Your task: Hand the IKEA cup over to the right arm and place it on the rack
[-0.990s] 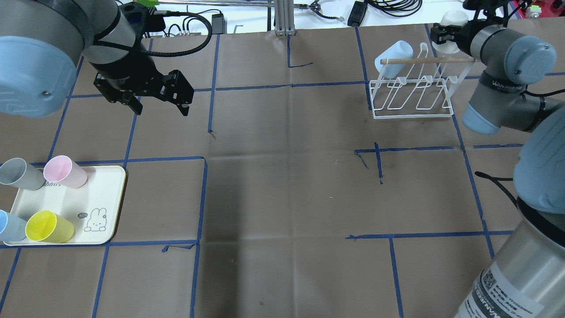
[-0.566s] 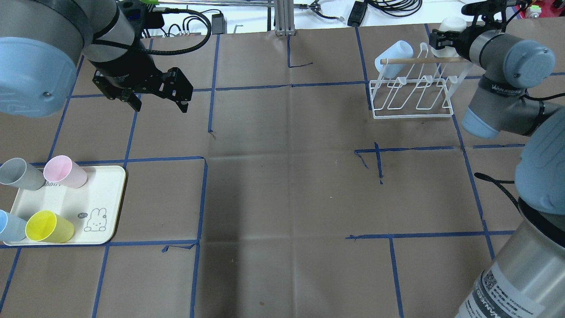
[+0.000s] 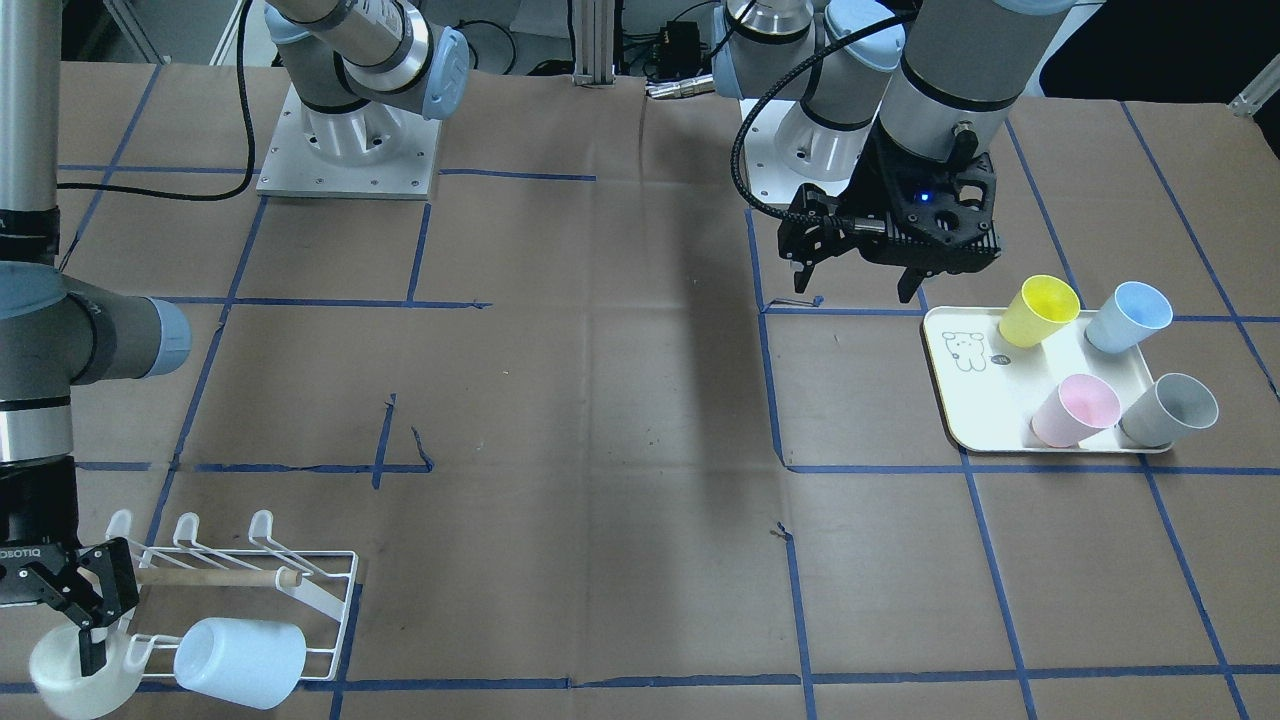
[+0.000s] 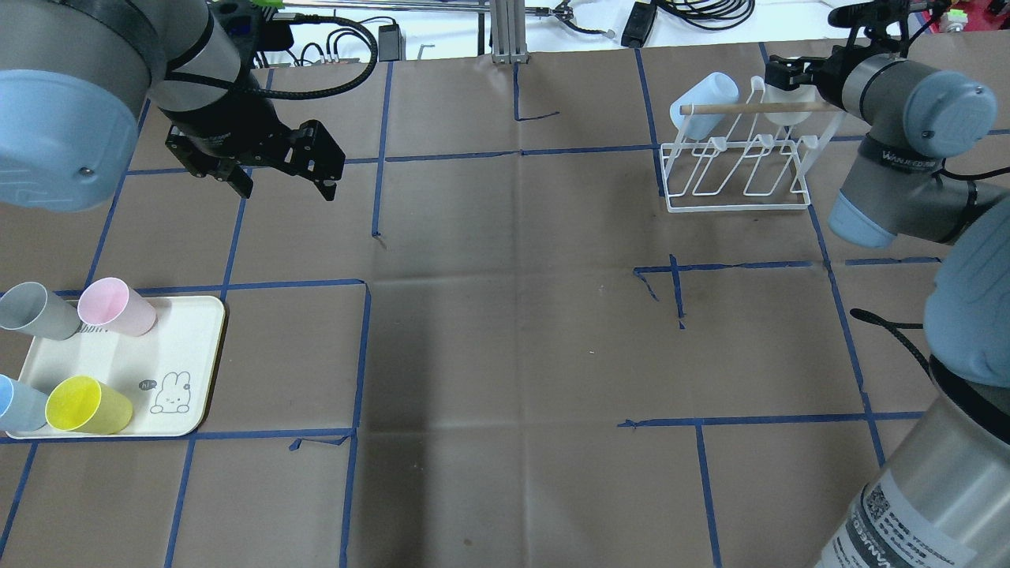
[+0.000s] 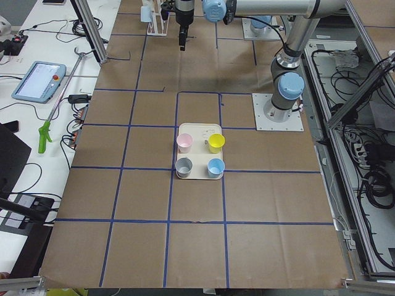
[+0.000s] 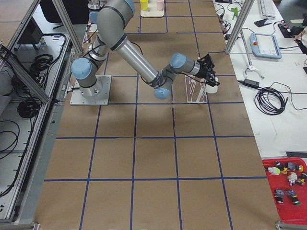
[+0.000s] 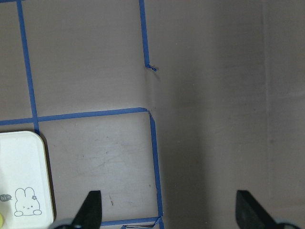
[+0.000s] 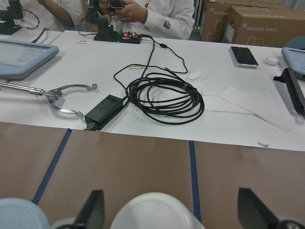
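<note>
- Brown paper under the rack is looking matt and creased.
- Rack is showing smooth white coated wire.
- Rod across the rack is looking like bare light wood.
- White cup at the rack is looking like smooth matt plastic.
- Right arm beside the rack is showing silver-grey metal.

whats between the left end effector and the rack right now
Nothing stands between the left end effector and the rack. The overhead exterior view shows only bare brown paper crossed by blue tape lines.
</note>
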`<state>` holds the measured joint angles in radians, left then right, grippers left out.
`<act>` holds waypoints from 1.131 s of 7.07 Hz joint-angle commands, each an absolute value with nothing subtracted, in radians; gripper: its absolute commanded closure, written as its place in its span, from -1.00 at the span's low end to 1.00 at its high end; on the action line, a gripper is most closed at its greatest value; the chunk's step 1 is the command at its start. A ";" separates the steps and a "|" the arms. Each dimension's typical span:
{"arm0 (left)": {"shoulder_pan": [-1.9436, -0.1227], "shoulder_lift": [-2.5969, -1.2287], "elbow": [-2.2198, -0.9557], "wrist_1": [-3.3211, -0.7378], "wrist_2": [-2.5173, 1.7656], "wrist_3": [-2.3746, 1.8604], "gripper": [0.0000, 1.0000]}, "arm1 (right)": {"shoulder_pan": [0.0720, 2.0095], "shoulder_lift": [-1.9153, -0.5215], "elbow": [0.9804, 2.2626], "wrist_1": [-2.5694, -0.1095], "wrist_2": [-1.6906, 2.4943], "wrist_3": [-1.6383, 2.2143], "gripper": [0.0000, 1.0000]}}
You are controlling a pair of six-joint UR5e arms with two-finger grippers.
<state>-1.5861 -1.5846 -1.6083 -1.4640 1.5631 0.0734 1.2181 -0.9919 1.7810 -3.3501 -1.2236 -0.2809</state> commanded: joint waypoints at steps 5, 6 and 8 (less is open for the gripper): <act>-1.586 -1.586 -1.609 -1.457 1.595 0.068 -0.99 | 1.227 -1.286 1.746 -2.683 -1.230 -0.282 -0.99; -1.586 -1.586 -1.608 -1.457 1.595 0.067 -0.99 | 1.253 -1.334 1.721 -2.507 -1.235 -0.279 -0.99; -1.586 -1.586 -1.608 -1.457 1.594 0.069 -0.99 | 1.354 -1.426 1.633 -2.148 -1.340 -0.264 -0.99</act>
<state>-1.5862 -1.5860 -1.6078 -1.4573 1.5942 0.0681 1.2941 -1.3678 1.6889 -2.3695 -1.2814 -0.2754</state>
